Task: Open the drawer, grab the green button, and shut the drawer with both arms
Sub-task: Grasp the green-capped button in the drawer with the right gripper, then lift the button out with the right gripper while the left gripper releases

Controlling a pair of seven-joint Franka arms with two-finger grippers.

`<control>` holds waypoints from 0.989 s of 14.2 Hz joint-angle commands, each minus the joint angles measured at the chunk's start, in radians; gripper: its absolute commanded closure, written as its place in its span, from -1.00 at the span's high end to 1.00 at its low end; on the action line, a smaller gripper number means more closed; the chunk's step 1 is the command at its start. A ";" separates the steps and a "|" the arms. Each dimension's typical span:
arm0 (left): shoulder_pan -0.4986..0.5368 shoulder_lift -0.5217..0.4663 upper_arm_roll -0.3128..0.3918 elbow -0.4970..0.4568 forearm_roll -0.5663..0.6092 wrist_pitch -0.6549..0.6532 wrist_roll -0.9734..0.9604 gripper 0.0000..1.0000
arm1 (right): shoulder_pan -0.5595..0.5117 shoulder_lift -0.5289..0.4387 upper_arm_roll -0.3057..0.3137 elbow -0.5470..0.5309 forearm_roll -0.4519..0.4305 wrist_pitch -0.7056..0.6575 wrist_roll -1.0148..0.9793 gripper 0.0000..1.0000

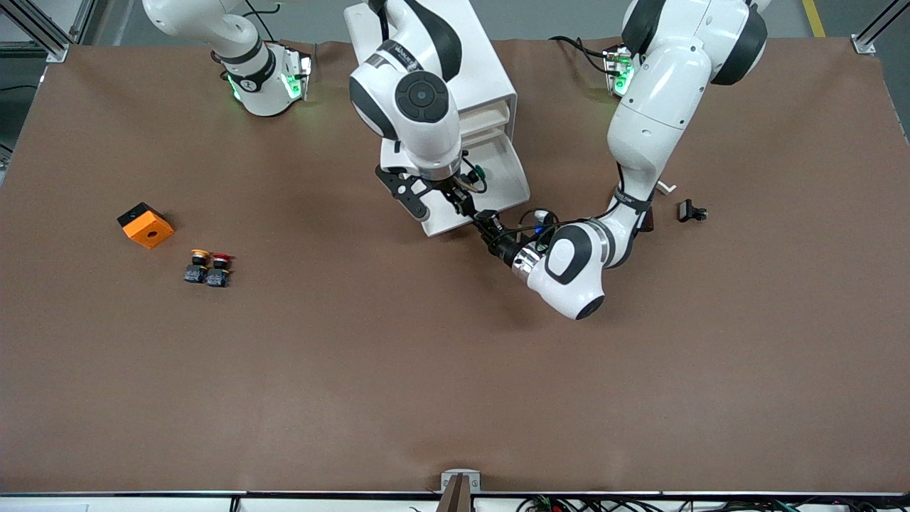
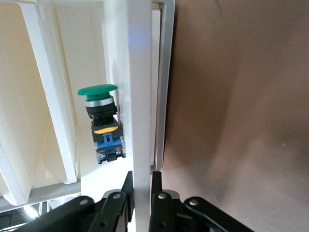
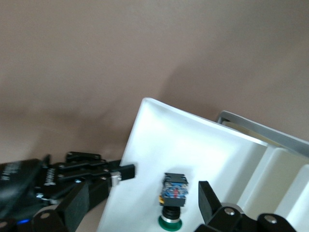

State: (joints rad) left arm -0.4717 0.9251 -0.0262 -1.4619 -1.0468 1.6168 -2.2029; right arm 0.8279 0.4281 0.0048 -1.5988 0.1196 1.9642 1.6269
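Observation:
The white cabinet stands at the robots' edge of the table, with a lower drawer pulled out toward the front camera. In the drawer lies the green-capped button on its side. My left gripper is shut on the drawer's front wall, one finger on each face. Well above the drawer hangs my right gripper, open, and the button lies below its fingers untouched. The right wrist view also shows the left gripper at the drawer's wall.
Toward the right arm's end of the table lie an orange box, a yellow-capped button and a red-capped button. A small black part lies toward the left arm's end. The left arm's wrist sits low, nearer the front camera than the drawer.

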 commanded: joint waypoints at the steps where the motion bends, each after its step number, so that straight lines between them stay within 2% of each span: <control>1: -0.005 0.026 0.037 0.038 0.014 0.012 0.009 0.14 | 0.036 -0.009 -0.011 -0.052 0.005 0.019 0.016 1.00; 4: 0.019 0.023 0.041 0.070 0.013 0.009 0.019 0.16 | 0.066 0.000 -0.009 -0.076 0.009 0.064 0.019 1.00; 5: 0.028 0.020 0.041 0.078 0.013 0.008 0.020 0.26 | 0.080 0.011 -0.009 -0.078 0.011 0.076 0.025 1.00; 9: 0.082 0.008 0.041 0.127 0.036 -0.018 0.019 1.00 | 0.120 0.057 -0.011 -0.078 0.011 0.091 0.054 1.00; 14: 0.172 -0.006 0.046 0.196 0.137 -0.051 0.020 1.00 | 0.125 0.098 -0.011 -0.076 0.009 0.096 0.051 1.00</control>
State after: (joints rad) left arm -0.3296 0.9222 0.0171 -1.2964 -0.9435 1.5898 -2.1864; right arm 0.9387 0.5121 0.0037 -1.6748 0.1201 2.0596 1.6630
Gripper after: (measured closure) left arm 0.000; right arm 0.000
